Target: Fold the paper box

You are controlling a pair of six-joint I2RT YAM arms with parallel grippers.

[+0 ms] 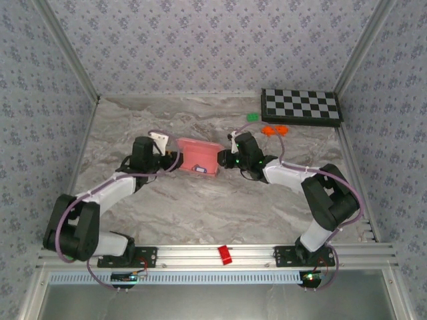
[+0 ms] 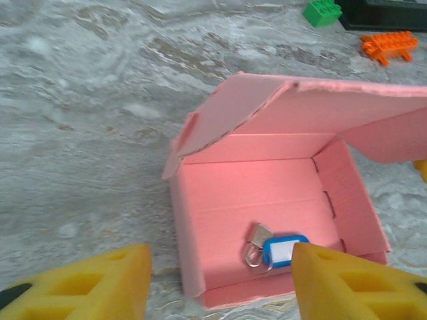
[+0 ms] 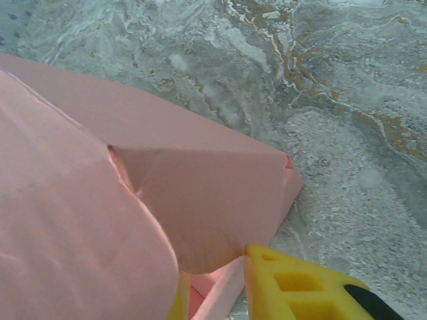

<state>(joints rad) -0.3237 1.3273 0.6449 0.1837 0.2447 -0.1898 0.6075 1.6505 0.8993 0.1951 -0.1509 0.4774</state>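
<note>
Pink card forms the paper box (image 1: pixel 198 157), which sits mid-tabletop (image 1: pixel 200 220) between the two arms, its lid flap raised and tilted over the open tray. Inside the tray lies a blue key tag (image 2: pixel 285 249) on a metal ring. The left claw (image 2: pixel 220 267) is spread, its yellow fingers (image 2: pixel 80 287) apart on either side of the near wall. The right claw (image 3: pixel 213 293) straddles the box's right wall under a curled flap; whether it pinches the card I cannot tell.

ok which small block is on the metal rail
The red block, at the near edge; the green brick and orange bricks sit by the checkerboard.
</note>
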